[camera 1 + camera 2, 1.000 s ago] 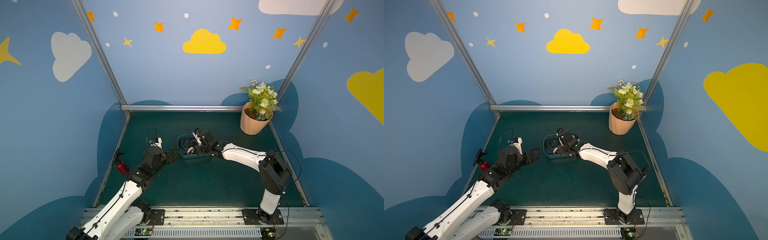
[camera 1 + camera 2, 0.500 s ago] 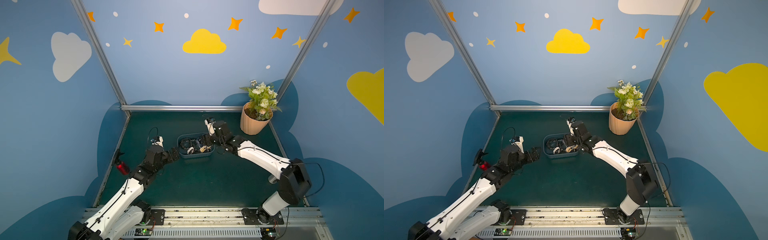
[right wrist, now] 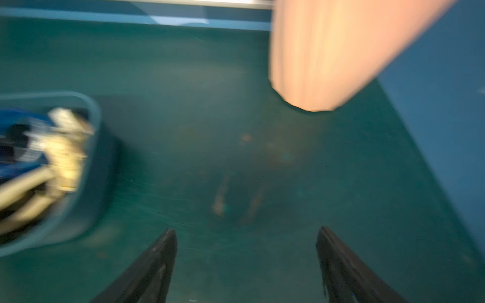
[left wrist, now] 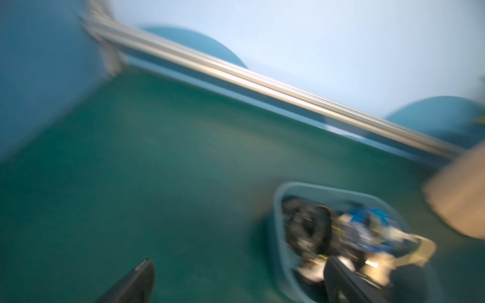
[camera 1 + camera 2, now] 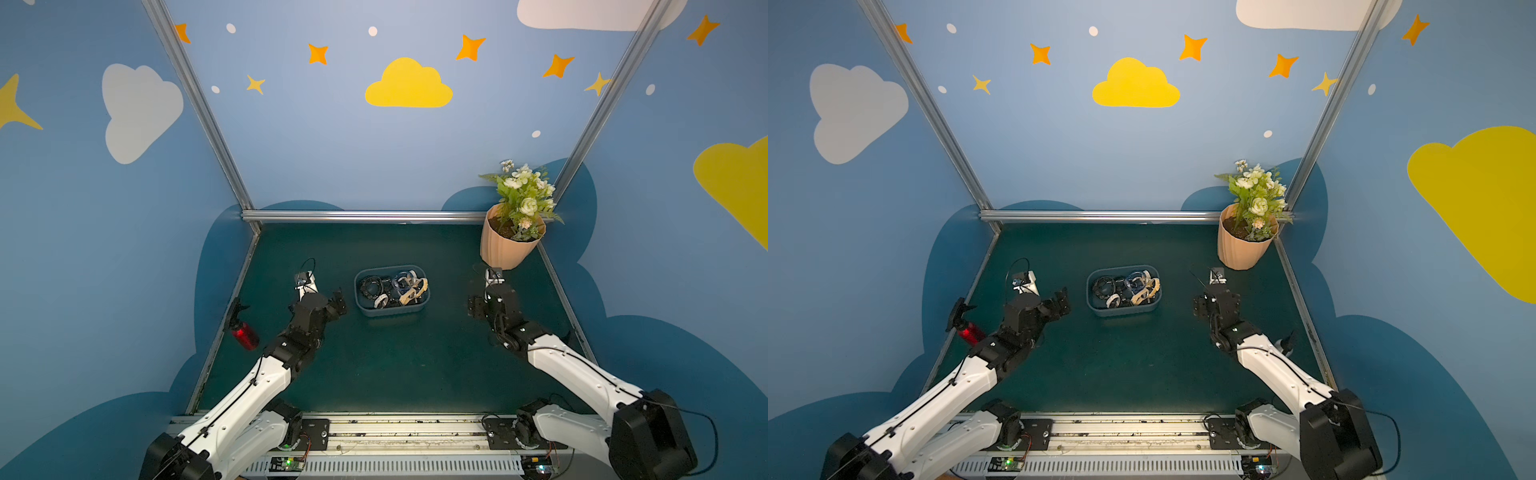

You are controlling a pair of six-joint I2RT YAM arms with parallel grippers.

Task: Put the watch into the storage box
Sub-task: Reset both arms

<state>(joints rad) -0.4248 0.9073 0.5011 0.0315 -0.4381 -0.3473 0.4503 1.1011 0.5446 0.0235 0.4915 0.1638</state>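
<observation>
The blue-grey storage box (image 5: 390, 312) (image 5: 1123, 309) stands mid-table and holds several watches. A beige-strapped watch (image 5: 409, 291) lies at its right end, a black one (image 5: 370, 286) at its left. My left gripper (image 5: 340, 302) (image 5: 1062, 301) hangs open just left of the box, empty. In the blurred left wrist view the left gripper (image 4: 238, 262) has the box (image 4: 278, 223) beside one finger. My right gripper (image 5: 473, 305) (image 3: 246, 230) stands open and empty over bare mat, well right of the box (image 3: 97, 157).
A ribbed peach flower pot (image 5: 505, 245) (image 3: 328, 52) stands at the back right, just beyond the right gripper. A red bottle (image 5: 245, 334) lies by the left table edge. Metal rails border the green mat.
The right gripper, shut inside the box a second ago, has opened and drawn back to the right, away from the box. The left arm has barely moved.
</observation>
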